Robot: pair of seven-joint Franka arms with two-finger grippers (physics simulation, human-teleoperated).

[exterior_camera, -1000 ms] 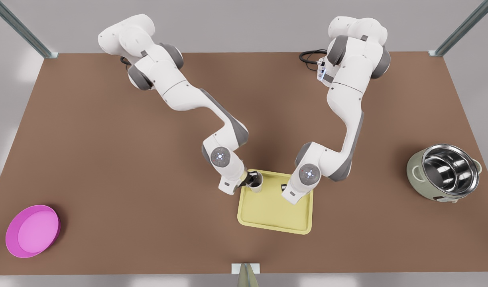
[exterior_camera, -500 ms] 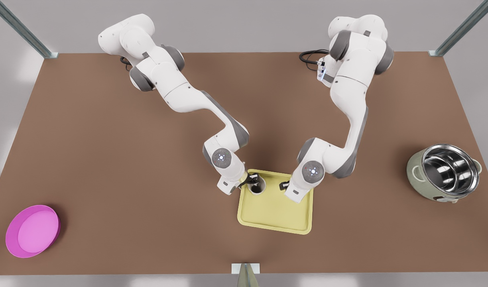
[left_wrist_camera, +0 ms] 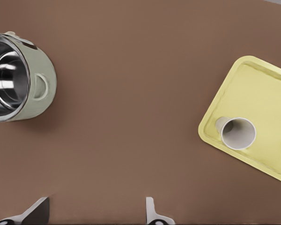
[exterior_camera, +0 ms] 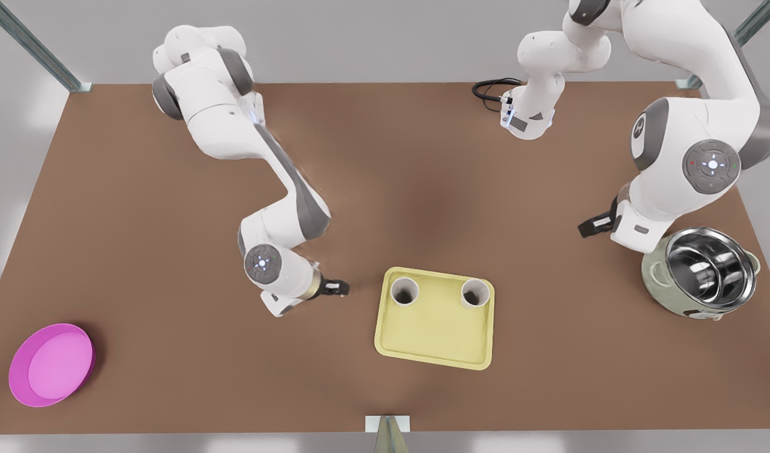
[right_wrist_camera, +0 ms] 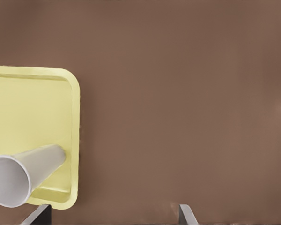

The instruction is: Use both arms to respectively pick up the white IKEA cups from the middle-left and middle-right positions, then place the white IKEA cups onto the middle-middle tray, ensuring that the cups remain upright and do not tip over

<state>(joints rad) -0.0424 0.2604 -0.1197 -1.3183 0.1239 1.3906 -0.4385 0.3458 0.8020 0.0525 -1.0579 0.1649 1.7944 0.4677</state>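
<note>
The right gripper (exterior_camera: 338, 288) hangs empty, fingers spread, off the tray's (exterior_camera: 432, 333) 9 o'clock edge. Both white IKEA cups stand upright on the tray, one (exterior_camera: 404, 291) at 11 o'clock, the other (exterior_camera: 475, 293) at 1 o'clock. The left gripper (exterior_camera: 590, 227), also spread and empty, hovers at 10 o'clock from the steel pot (exterior_camera: 703, 272).

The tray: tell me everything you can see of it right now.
The tray is pale yellow, rectangular, with rounded corners and a low raised rim, matte like plastic. It lies flat on the brown table. Two white cups stand upright in the two corners nearest the arm bases. The open right gripper and open left gripper are both clear of it.
</note>
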